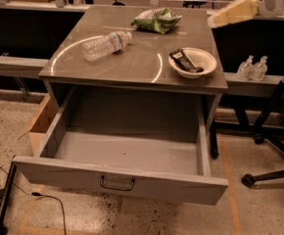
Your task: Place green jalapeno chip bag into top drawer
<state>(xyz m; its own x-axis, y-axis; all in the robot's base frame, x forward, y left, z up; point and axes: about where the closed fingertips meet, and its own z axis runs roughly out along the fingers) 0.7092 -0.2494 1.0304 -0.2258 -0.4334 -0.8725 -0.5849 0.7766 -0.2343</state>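
The green jalapeno chip bag point(156, 20) lies at the far edge of the grey table top point(132, 65). The top drawer point(127, 155) is pulled wide open below the table top, its inside bare, with a small dark wire handle point(117, 183) on the front panel. My arm comes in from the top right, and my gripper point(219, 18) hangs above the table's far right corner, to the right of the bag and apart from it. It holds nothing that I can see.
A clear plastic water bottle point(105, 45) lies on its side at the table's left. A white bowl point(192, 62) with a dark wrapped snack sits at the right. A cardboard box point(41, 126) stands left of the drawer. Chair legs point(269, 170) stand on the right floor.
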